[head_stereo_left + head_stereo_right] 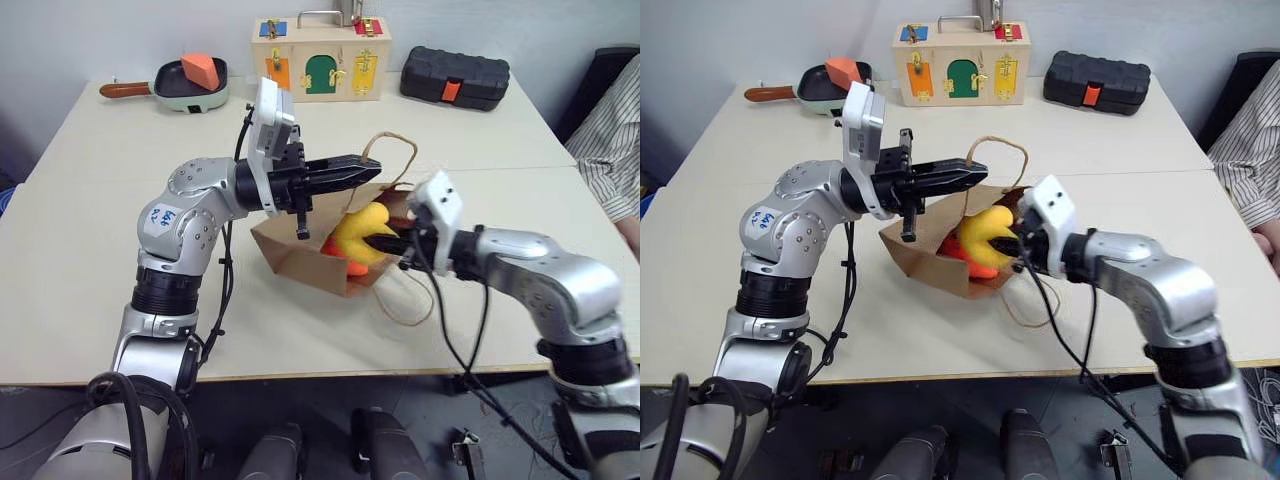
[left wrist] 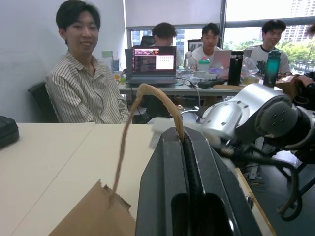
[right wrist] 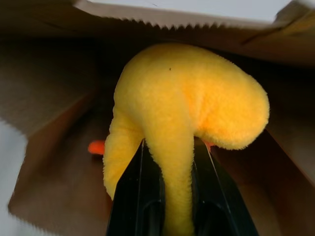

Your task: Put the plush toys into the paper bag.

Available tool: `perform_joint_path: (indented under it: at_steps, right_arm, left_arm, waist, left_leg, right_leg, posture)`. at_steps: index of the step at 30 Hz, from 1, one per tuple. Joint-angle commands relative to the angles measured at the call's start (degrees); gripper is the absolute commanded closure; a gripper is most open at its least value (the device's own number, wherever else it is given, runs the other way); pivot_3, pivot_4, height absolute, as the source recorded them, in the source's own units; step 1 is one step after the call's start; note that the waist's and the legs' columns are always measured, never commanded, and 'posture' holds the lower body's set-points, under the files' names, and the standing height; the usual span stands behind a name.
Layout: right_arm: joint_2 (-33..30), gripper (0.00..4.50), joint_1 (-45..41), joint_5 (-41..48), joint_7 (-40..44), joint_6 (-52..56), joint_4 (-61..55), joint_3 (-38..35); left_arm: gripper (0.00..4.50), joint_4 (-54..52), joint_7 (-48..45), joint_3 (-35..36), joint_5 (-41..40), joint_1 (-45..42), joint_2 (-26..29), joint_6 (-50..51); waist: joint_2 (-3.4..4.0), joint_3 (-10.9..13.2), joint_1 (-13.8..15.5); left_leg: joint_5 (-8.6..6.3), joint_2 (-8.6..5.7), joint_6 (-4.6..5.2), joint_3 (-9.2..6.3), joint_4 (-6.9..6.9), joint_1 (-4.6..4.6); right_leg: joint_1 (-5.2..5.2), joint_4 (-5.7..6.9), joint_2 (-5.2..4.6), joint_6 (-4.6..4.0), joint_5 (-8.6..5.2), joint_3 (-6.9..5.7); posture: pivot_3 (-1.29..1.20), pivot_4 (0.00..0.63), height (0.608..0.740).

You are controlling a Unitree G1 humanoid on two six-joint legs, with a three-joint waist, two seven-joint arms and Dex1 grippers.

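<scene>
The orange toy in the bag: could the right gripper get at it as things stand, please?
Probably not yet. The right gripper is shut on the yellow toy, which fills the paper bag mouth in front of the orange toy. The left gripper is holding a handle.

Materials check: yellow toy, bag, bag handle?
Yellow toy: looks like plush, fuzzy matte pile, squashed where the right gripper pinches it. Paper bag: brown kraft paper, matte, sawtooth-cut rim. Handle: probably twisted paper twine, beige.
</scene>
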Motion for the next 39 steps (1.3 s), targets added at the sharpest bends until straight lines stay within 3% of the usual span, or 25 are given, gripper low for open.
perform_joint_path:
  at_steps: [1, 5, 14, 17, 18, 22, 29, 33, 39]
  right_arm:
    - [4.7, 4.40, -3.1, -5.7, -2.7, -5.5, 6.3, 2.6]
    - [11.6, 4.40, -5.3, -9.2, -5.1, -9.8, 13.6, 2.8]
    - [16.9, 1.26, -4.1, -8.8, -6.0, -11.3, 13.3, -2.3]
    - [15.3, 0.23, -3.2, -9.6, -4.7, -10.3, 10.9, -1.6]
    - [13.8, 0.08, -2.5, -9.5, -3.7, -9.2, 9.1, -1.1]
    - [6.5, 0.08, 1.7, -6.2, 1.2, -2.8, -1.3, -1.1]
    - [-2.7, 0.08, 11.1, 3.6, 1.5, 9.3, -17.4, -13.8]
    - [-0.9, 0.08, 17.9, 5.7, -3.5, 14.8, -18.7, -20.0]
    - [5.0, 0.08, 24.4, 3.7, -9.0, 14.6, -13.9, -19.1]
  left_arm:
    - [4.50, -0.7, -0.5, 0.5, -0.7, -1.5, -0.1, -0.5]
    - [4.50, -0.8, -0.6, 0.4, -0.6, -1.3, -0.3, -0.5]
    - [4.50, -0.7, -0.1, 0.9, -0.4, -0.8, 0.0, -0.6]
    - [4.50, -0.1, -0.1, 0.9, -0.2, -0.9, 0.0, -0.9]
    - [4.50, 0.3, -0.1, 0.9, 0.0, -1.0, 0.1, -1.1]
    - [4.50, 1.6, -0.2, 1.0, 0.7, -1.0, 0.7, -1.7]
    - [4.50, 1.5, -0.2, 1.1, 0.9, -0.3, 0.8, -2.0]
    - [4.50, 0.9, 0.0, 1.1, 0.7, 0.0, 0.5, -2.0]
    - [4.50, 0.4, -0.2, 1.0, 0.6, 0.1, 0.2, -1.9]
  waist:
    - [0.00, 0.0, -0.1]
    - [0.01, 0.0, -0.2]
    - [0.01, 0.0, -0.7]
    - [0.02, 0.0, -1.2]
    - [0.02, 0.0, -1.3]
    - [0.02, 0.0, -1.3]
    - [0.02, 0.0, -1.0]
    - [0.02, 0.0, -0.2]
    - [0.02, 0.0, 0.2]
  left_leg:
    - [0.00, 0.00, 0.00, 0.01, 0.00, 0.00]
    - [0.00, 0.00, 0.00, -0.03, 0.04, -0.01]
    - [0.00, 0.00, -0.01, -0.14, 0.07, -0.01]
    - [0.00, 0.00, -0.01, -0.18, 0.06, -0.01]
    - [0.00, 0.00, -0.01, -0.19, 0.06, -0.01]
    - [0.00, -0.01, 0.00, -0.26, 0.06, -0.05]
    - [-0.01, -0.01, -0.01, -0.28, -0.04, -0.10]
    - [-0.01, -0.01, -0.01, -0.27, -0.04, -0.08]
    - [-0.01, -0.03, -0.01, -0.17, -0.02, -0.06]
  right_leg:
    - [-0.01, 0.02, 0.00, 0.00, 0.00, -0.01]
    - [0.00, 0.07, -0.01, 0.00, 0.00, -0.11]
    - [0.01, 0.07, -0.03, -0.01, 0.00, -0.31]
    - [0.01, 0.07, -0.04, -0.01, 0.00, -0.33]
    - [0.01, 0.08, -0.04, -0.01, 0.00, -0.34]
    - [0.02, 0.05, -0.06, -0.01, 0.00, -0.36]
    - [0.05, -0.01, -0.06, -0.01, 0.00, -0.34]
    - [0.09, -0.02, -0.06, -0.01, 0.00, -0.31]
    - [0.08, 0.04, -0.06, -0.01, 0.00, -0.23]
  posture:
    - [0.00, 0.150, 0.740]
    - [0.00, 0.150, 0.740]
    - [0.00, 0.150, 0.740]
    - [0.00, 0.150, 0.740]
    - [0.00, 0.150, 0.740]
    - [0.00, 0.150, 0.740]
    - [0.00, 0.150, 0.740]
    - [0.00, 0.150, 0.740]
    - [0.00, 0.150, 0.740]
